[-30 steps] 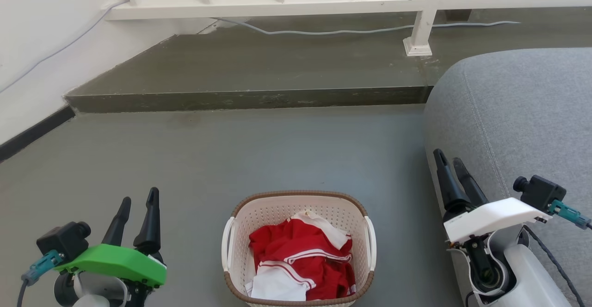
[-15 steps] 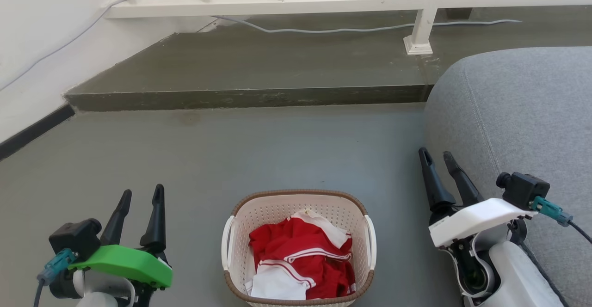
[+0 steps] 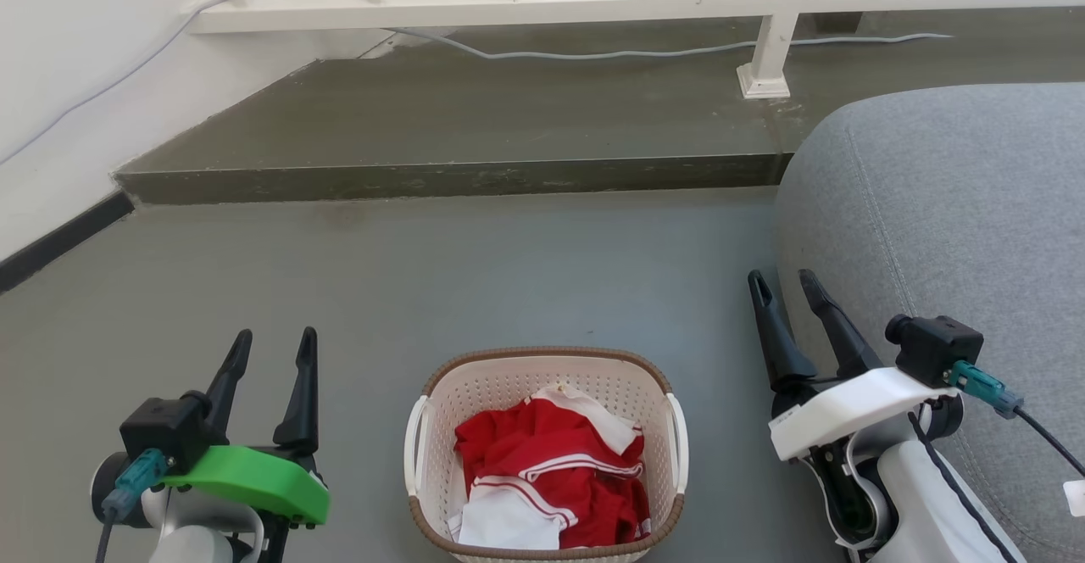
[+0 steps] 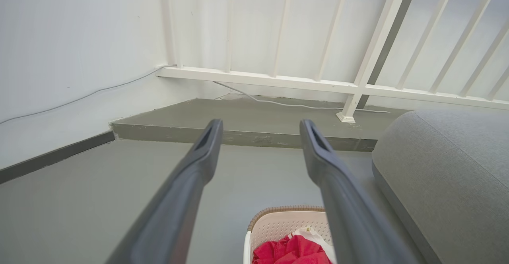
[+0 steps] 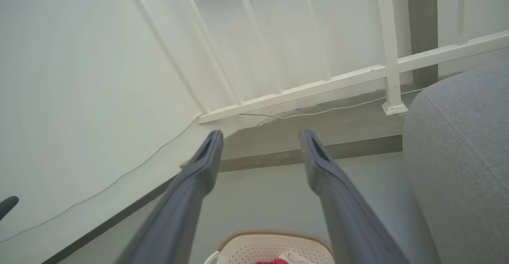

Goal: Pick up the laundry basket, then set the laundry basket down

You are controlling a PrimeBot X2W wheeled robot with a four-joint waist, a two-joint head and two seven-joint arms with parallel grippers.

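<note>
The laundry basket (image 3: 441, 427) stands on the grey floor at the bottom centre of the head view, cream-white and perforated, with a brown rim and white side handles. Red and white clothes (image 3: 551, 478) lie inside it. My left gripper (image 3: 273, 344) hovers open to its left, fingers apart with nothing between them. To the basket's right, my right gripper (image 3: 784, 281) is open too, close beside the sofa. The left wrist view catches the laundry basket (image 4: 274, 226) low between the left gripper's (image 4: 260, 125) fingers. The basket's rim (image 5: 274, 236) shows below my right gripper (image 5: 260, 136) in the right wrist view.
A grey sofa (image 3: 958, 207) fills the right side, close to my right arm. Beyond the basket, a raised concrete step (image 3: 458, 177) crosses the floor, with a white railing (image 3: 542, 8) and a grey cable (image 3: 610, 54) on it. A white wall (image 3: 59, 80) bounds the left.
Both grippers have shifted inward toward the basket, the left one rightward and the right one leftward. Both stay open. The basket has not moved.
</note>
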